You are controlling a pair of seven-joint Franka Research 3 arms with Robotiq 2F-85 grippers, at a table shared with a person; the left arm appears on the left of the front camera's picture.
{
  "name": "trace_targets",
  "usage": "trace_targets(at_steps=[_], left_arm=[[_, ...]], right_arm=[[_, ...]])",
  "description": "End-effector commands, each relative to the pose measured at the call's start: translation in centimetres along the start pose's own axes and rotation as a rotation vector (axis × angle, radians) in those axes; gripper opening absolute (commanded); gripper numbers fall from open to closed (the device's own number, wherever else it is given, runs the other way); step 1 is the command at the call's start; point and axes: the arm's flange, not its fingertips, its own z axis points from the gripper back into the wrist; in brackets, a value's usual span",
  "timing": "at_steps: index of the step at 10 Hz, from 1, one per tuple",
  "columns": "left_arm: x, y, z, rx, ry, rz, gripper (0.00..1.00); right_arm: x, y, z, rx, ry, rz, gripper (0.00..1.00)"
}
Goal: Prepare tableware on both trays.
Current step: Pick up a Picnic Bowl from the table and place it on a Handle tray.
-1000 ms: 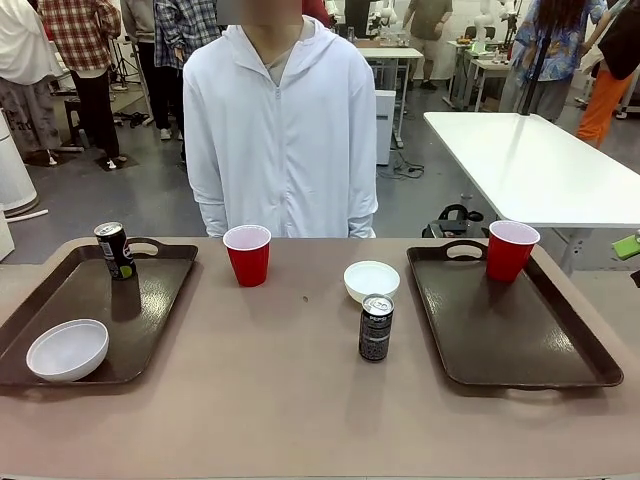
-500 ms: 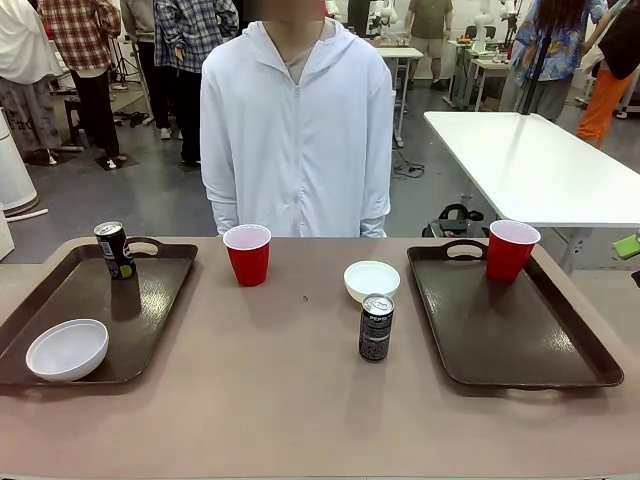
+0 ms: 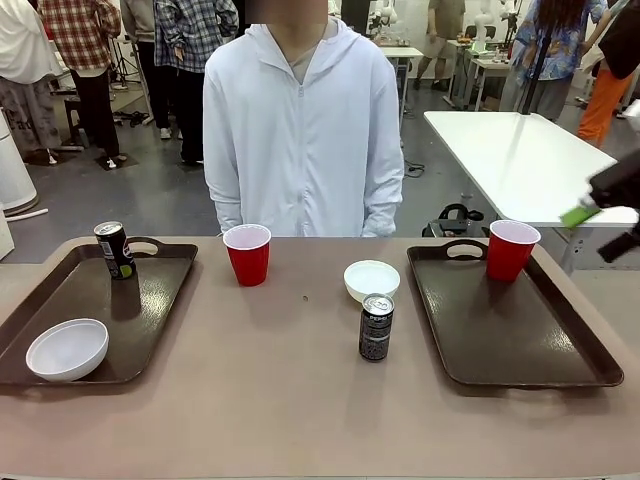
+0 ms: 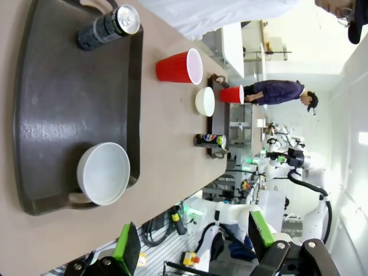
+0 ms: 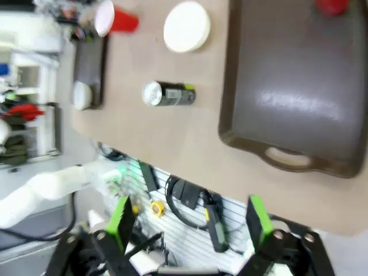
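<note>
Left dark brown rectangular plastic tray (image 3: 140, 310): slim black drink can (image 3: 115, 250) far, round white bowl (image 3: 67, 349) near. Right tray (image 3: 510, 330): red plastic cup (image 3: 511, 249) far. Tabletop (image 3: 300, 400) between: second cup (image 3: 247, 254), second bowl (image 3: 371, 280), second can (image 3: 376, 327). Left end effector (image 4: 192, 238), right end effector (image 5: 190, 224) released, empty.

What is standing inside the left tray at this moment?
The left tray holds a black can at its far end and a white bowl at its near end; the bowl looks empty. The tray floor under both is hidden.
</note>
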Motion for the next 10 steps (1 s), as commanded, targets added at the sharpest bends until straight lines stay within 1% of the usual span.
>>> trace_targets(at_steps=[1, 2, 3, 5, 6, 7, 8, 10], left_arm=[[-0.1, -0.2, 0.2, -0.021, -0.006, -0.013, 1.0], [-0.1, -0.2, 0.2, -0.021, -0.006, -0.013, 1.0], [-0.1, -0.2, 0.2, -0.021, -0.006, -0.013, 1.0], [-0.1, -0.2, 0.2, -0.021, -0.006, -0.013, 1.0], [-0.1, -0.2, 0.2, -0.021, -0.006, -0.013, 1.0], [-0.1, -0.2, 0.2, -0.021, -0.006, -0.013, 1.0], [-0.1, -0.2, 0.2, -0.021, -0.006, -0.013, 1.0], [-0.1, -0.2, 0.2, -0.021, -0.006, -0.013, 1.0]], right_arm=[[2.2, 3.4, -1.4, -0.06, 0.151, 0.0, 1.0], [4.3, 5.7, -3.4, -0.15, 0.175, -0.037, 1.0], [5.5, 7.6, -5.5, -0.262, 0.205, -0.049, 1.0], [7.0, 10.3, -8.9, -0.46, 0.252, -0.045, 1.0], [7.8, 11.0, -10.4, -0.531, 0.246, -0.053, 1.0], [7.3, 11.1, -10.6, -0.456, 0.245, -0.023, 1.0], [6.3, 10.1, -9.7, -0.419, 0.233, -0.033, 1.0], [6.3, 10.1, -9.7, -0.419, 0.233, -0.033, 1.0]])
